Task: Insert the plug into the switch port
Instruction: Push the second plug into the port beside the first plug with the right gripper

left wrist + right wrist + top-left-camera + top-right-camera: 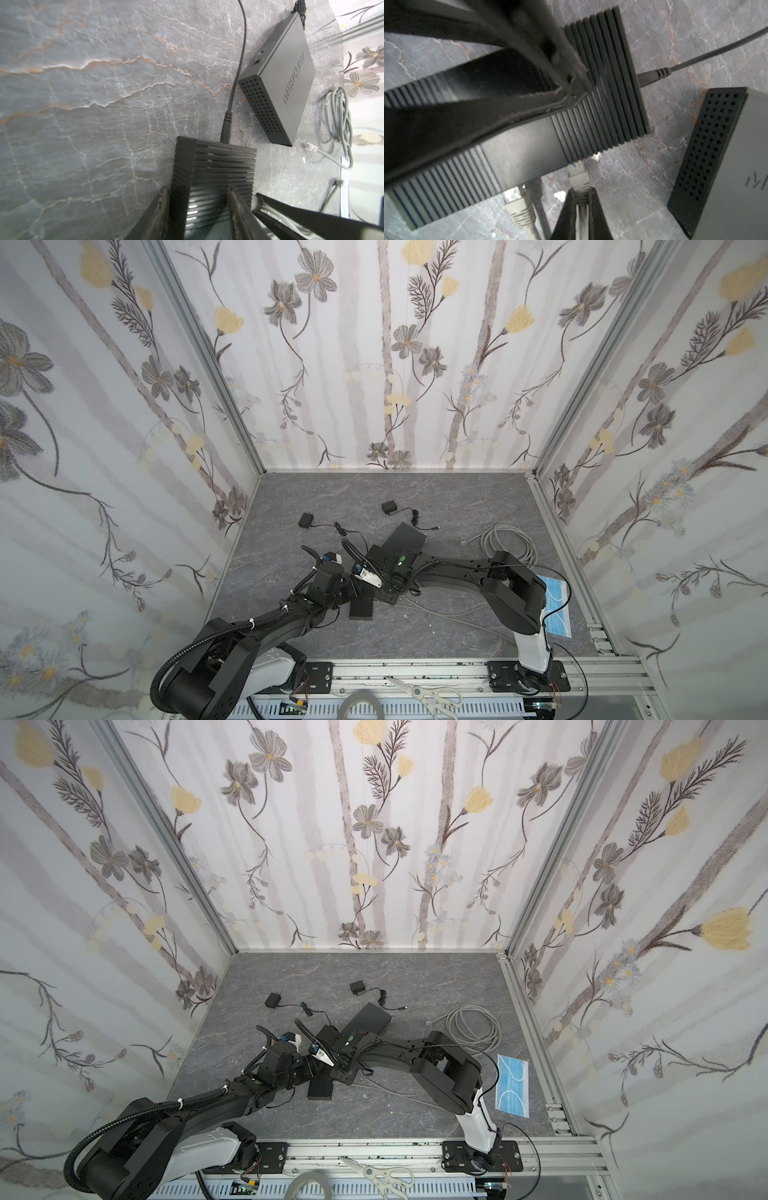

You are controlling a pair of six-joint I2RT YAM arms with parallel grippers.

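Grey, clear-tipped plug (578,176) points lengthwise at your ribbed black switch (519,145); right hand (581,196) pinches its boot, left hand (199,203) clamps the switch.

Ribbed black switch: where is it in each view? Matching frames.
Top view: ribbed switch mid-floor, below-left of the MERCURY box.
Top view: ribbed switch, again below-left of the MERCURY box.
Left wrist: ribbed switch held in the left end effector.
Right wrist: ribbed switch just beyond the grey plug in the right end effector.
Shared landmark: MERCURY box, perforated, beside the switch in all four.
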